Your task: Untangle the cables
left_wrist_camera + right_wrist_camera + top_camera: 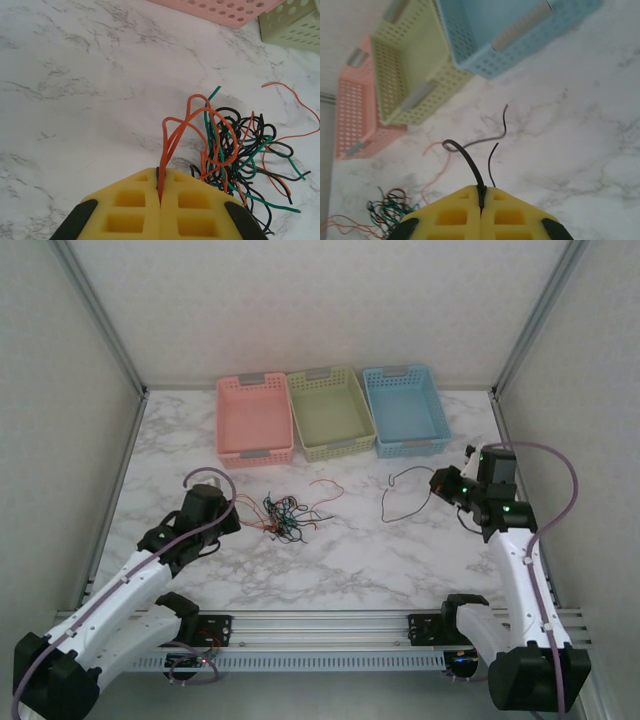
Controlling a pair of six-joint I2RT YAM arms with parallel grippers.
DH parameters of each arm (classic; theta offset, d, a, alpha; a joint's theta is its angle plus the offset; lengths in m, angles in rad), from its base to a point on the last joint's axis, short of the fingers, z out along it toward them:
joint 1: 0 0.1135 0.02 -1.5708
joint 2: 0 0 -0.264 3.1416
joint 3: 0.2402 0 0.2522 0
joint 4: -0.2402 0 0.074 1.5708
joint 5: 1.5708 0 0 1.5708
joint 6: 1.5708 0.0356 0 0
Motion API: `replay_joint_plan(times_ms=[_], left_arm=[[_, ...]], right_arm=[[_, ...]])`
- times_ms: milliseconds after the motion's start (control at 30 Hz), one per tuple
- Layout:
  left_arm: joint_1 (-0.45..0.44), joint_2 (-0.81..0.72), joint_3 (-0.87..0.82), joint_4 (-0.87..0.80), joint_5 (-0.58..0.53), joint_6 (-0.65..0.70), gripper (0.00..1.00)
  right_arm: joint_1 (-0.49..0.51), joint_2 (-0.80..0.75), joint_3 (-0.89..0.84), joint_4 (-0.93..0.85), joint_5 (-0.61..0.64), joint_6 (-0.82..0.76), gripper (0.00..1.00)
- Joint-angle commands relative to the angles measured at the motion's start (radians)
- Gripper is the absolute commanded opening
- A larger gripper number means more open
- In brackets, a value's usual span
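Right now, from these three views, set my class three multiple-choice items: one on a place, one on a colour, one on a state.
1. Where does the tangle of cables lie?
A inside the blue basket
B on the table, in front of the pink basket
C on an arm's base

2. What colour is the cable in the right gripper?
A teal
B black
C red

3. How is the left gripper?
A wide open
B shut on a basket rim
C shut on an orange cable

Answers:
1 B, the top view shows the tangle on bare marble, nearer than the baskets.
2 B, a black cable runs out from between its pads.
3 C, its pads meet, pinching the orange cable.
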Motion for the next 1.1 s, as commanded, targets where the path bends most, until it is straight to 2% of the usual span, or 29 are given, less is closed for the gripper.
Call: replay_joint_plan(times_ms=[0,267,633,867,1067], left_arm=[[0.011,0.007,-0.015,0.015,0.025,0.007,0.0],[0.011,0.028,-0.016,0.026,0.046,0.01,0.0],[0.011,0.038,-0.01,0.029,0.06,0.013,0.0],[0.011,0.05,-0.002,0.03,0.061,0.018,0.0],[0.011,0.051,-0.003,0.031,0.062,0.018,0.0]], right_arm=[[-0.002,0.022,0.131,-0.022,-0.034,-0.003,0.0],[-0.002,0.203,0.394,0.043,0.039,0.013,0.0],[-0.003,0.632,0.678,0.198,0.167,0.036,0.0],[-0.001,0.876,0.763,0.285,0.238,0.031,0.0],[0.0,1.042,0.781,0.326,0.166,0.05,0.0]])
